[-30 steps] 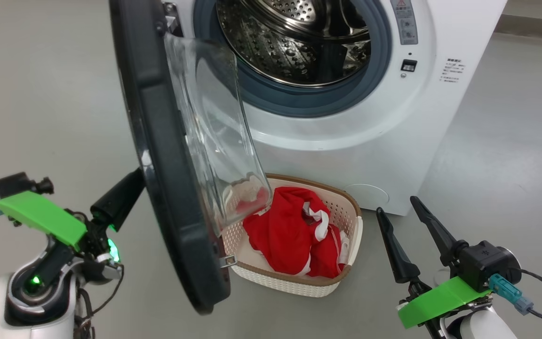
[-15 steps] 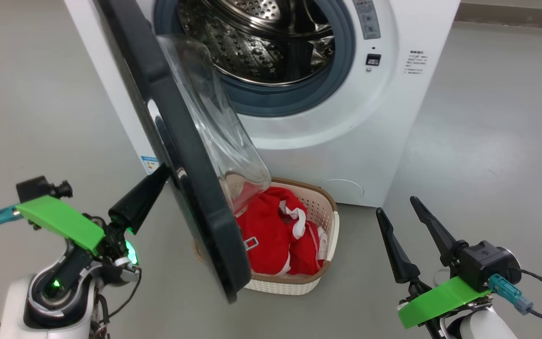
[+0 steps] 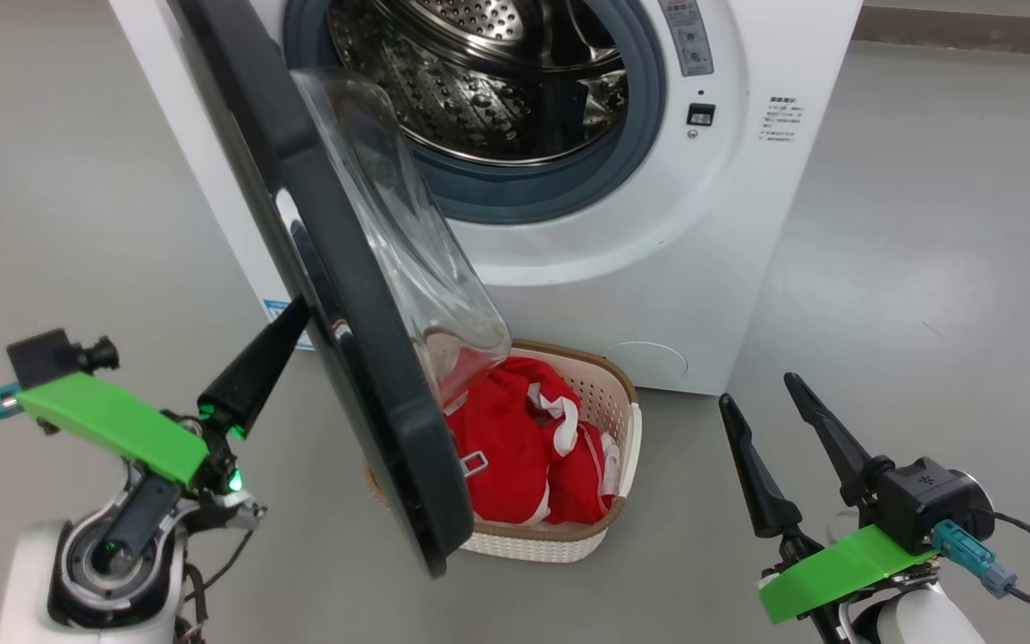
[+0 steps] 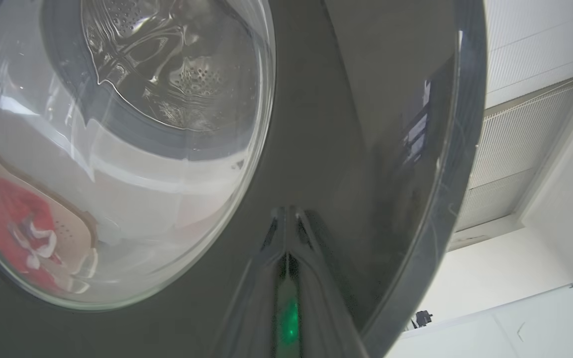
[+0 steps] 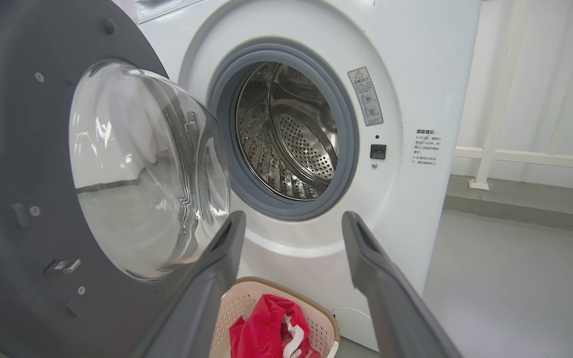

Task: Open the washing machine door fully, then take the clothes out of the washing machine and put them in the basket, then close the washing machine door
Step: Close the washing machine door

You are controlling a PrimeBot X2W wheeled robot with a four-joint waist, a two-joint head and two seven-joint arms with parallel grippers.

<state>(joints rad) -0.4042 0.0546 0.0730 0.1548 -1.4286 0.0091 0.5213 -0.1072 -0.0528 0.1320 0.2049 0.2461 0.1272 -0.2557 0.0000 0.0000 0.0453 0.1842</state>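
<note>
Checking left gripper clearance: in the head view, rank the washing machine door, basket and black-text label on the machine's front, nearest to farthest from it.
1. washing machine door: the left gripper has its tip at the door's outer face.
2. basket: on the floor beyond the door, to the right.
3. black-text label: farthest, up at the far right.

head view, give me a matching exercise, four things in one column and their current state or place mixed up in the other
Things:
1. clothes
2. washing machine door
3. left gripper
4. right gripper

States:
A. open, holding nothing
B. standing open, drum exposed
C. shut, tips at the door's outer face
D. piled in the basket

Pairs: 1-D, 2-B, 3-C, 4-A
</note>
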